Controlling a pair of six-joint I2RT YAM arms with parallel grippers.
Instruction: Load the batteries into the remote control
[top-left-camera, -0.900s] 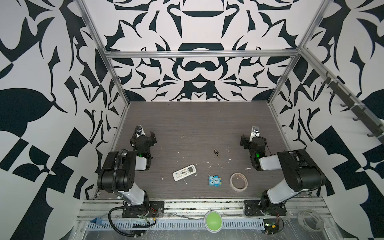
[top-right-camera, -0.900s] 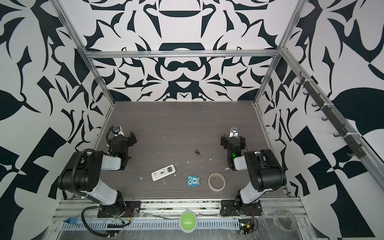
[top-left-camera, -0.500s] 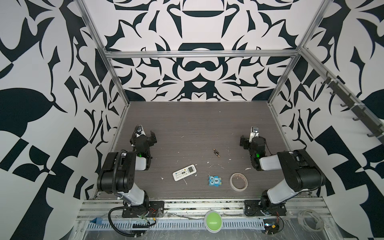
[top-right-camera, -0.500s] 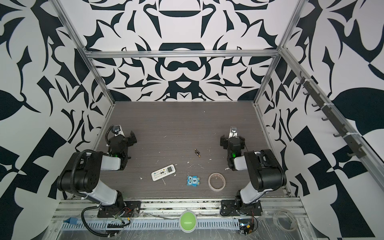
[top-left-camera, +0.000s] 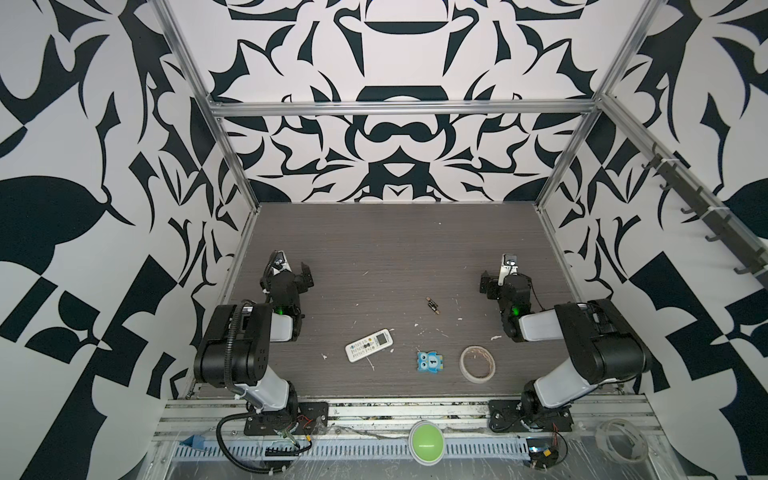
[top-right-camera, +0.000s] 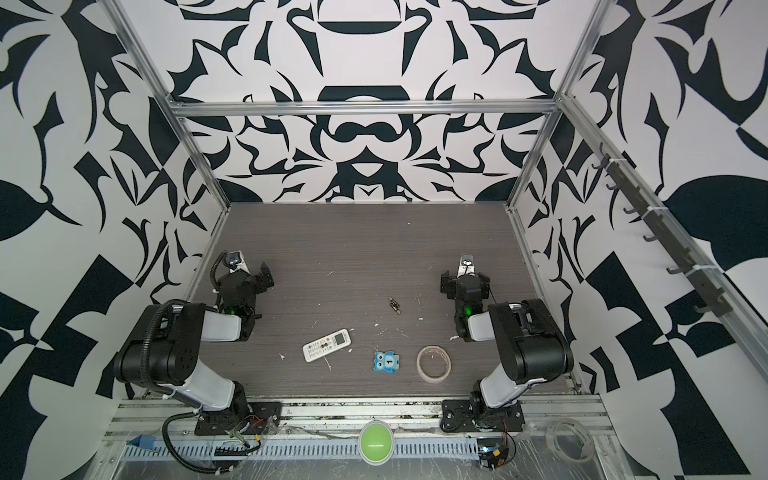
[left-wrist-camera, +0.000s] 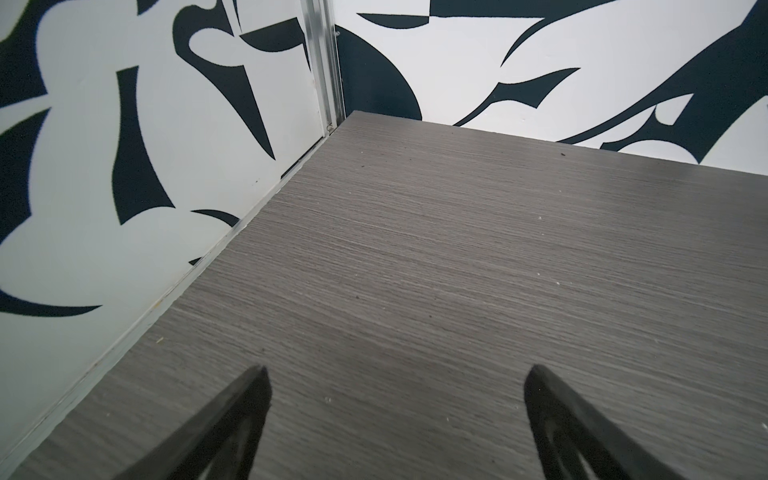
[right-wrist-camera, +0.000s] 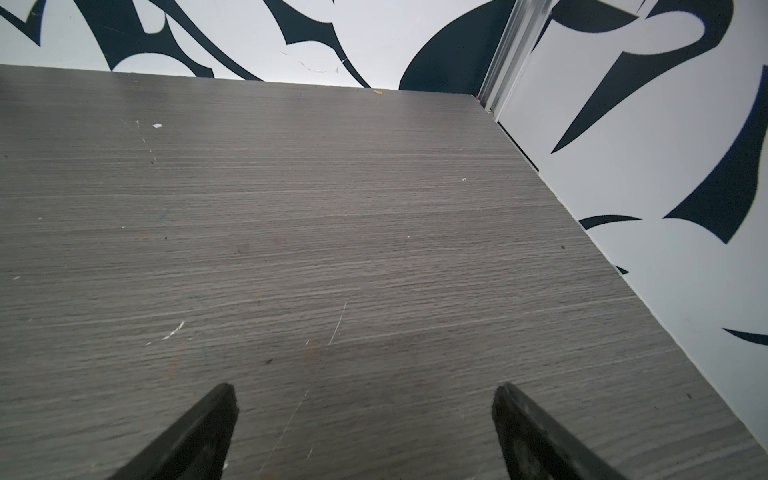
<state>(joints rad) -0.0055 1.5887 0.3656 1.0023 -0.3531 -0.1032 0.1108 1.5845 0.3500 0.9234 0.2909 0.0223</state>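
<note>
Stage: start of the job, as judged; nothing grasped, nothing loaded.
Left hand (left-wrist-camera: 397, 370): released, jaws spread wide, nothing between them; sits low over bare desk (top-left-camera: 374, 249) beside the left wall, well apart from all task items.
Right hand (right-wrist-camera: 365, 386): likewise released and empty; low over bare desk near the right wall, mirroring the left.
Reason for pose: probably a neutral ready stance, jaws pre-spread but pointing well forward, nearer level than down; also leaves the middle of the desk unobstructed in both top views.
Batteries (top-left-camera: 432, 304): two small dark cylinders lying on the desk mid-field, close together along one diagonal line; touching or not, too small to tell. Nearer the right hand than the left.
Remote control (top-left-camera: 370, 345): flat on the desk toward the front, on the left-arm side of the batteries and apart from them; screen and buttons face up.
Consequence: battery bay presumably on the underside, hence a need to turn the remote over and open it first; no cover visible from here.
Likely split: left hand for the remote control, right hand for the batteries, going by nearness.
Clutter: blue owl tile (top-left-camera: 430, 361) and tape roll (top-left-camera: 477, 363) at the front, on the right-arm side of the remote; white scraps (top-left-camera: 325, 356) scattered about. No part of the job; tile near the likely working spot.
Risk: thin round cells, liable to roll at a nudge; slim remote lying flush, awkward to get jaws under.
</note>
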